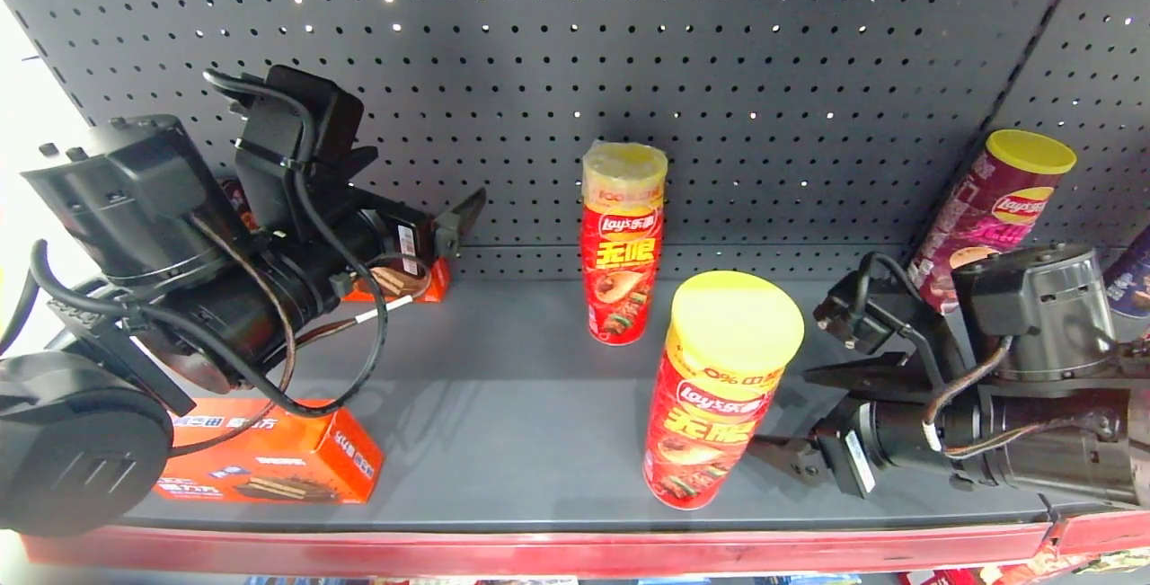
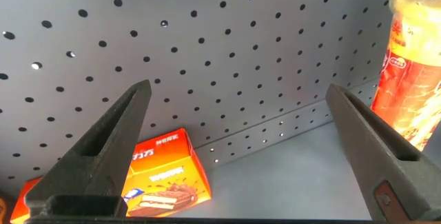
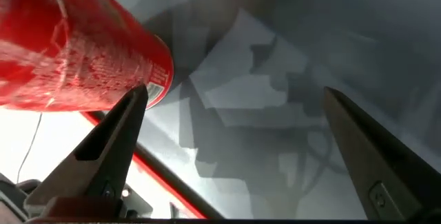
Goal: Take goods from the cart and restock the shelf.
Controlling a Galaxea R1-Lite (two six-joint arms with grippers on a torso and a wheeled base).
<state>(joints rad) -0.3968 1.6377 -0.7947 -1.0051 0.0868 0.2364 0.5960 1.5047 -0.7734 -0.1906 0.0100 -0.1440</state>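
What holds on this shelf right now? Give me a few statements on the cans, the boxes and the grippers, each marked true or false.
1. The front can and the back can stand upright on the shelf. True.
2. The right gripper is shut on the front can. False: it is open, beside the can's base.
3. The purple can is tilted. True.
4. The left gripper grips the back box. False: it is open and empty; the box lies on the shelf.
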